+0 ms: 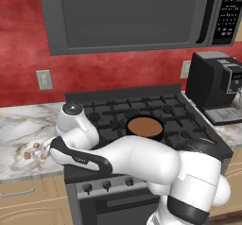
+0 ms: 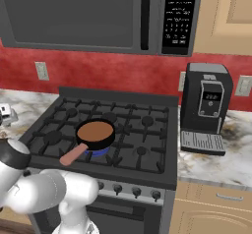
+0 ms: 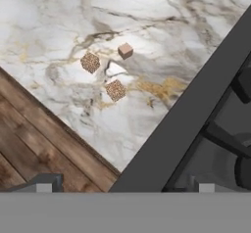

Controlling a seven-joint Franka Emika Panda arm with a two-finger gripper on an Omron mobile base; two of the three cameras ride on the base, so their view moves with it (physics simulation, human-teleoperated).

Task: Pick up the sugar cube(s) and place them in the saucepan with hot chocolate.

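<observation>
Gripper (image 3: 125, 188) fingers are spread wide, holding nothing, hanging over the marble counter (image 3: 59, 21) left of the stove (image 1: 142, 110). Three sugar cubes (image 3: 115, 90) sit close together there. Saucepan (image 1: 144, 128) is on a near burner, full of brown liquid.

Tan, brown-speckled sugar cubes (image 3: 115, 90) on white grey-veined marble counter (image 3: 59, 26); black saucepan (image 2: 96, 134), brown liquid, pinkish handle.

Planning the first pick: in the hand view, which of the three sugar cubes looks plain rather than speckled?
The cube at the upper right: smooth, pale pinkish-tan faces. The other two are darker and heavily brown-speckled.
</observation>
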